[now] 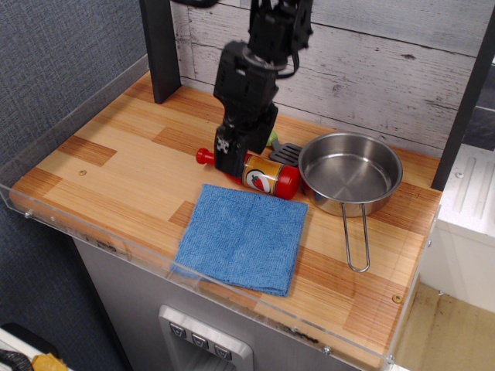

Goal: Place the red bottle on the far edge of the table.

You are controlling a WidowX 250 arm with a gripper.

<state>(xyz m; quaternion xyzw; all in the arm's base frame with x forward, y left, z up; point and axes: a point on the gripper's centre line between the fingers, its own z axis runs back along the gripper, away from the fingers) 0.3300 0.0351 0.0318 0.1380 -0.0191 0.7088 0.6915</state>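
Hovering over the neck of the red bottle (255,173) lying mid-table (116,166), gripper (232,158) opening unclear and apparently holding nothing, risking rolling it toward the pan (350,171) at 3 o'clock if closing off-centre.

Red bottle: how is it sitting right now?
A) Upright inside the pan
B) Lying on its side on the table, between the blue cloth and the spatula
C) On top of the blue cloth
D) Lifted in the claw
B: the red bottle lies flat on the table, just beyond the blue cloth, with the claw low over its neck.
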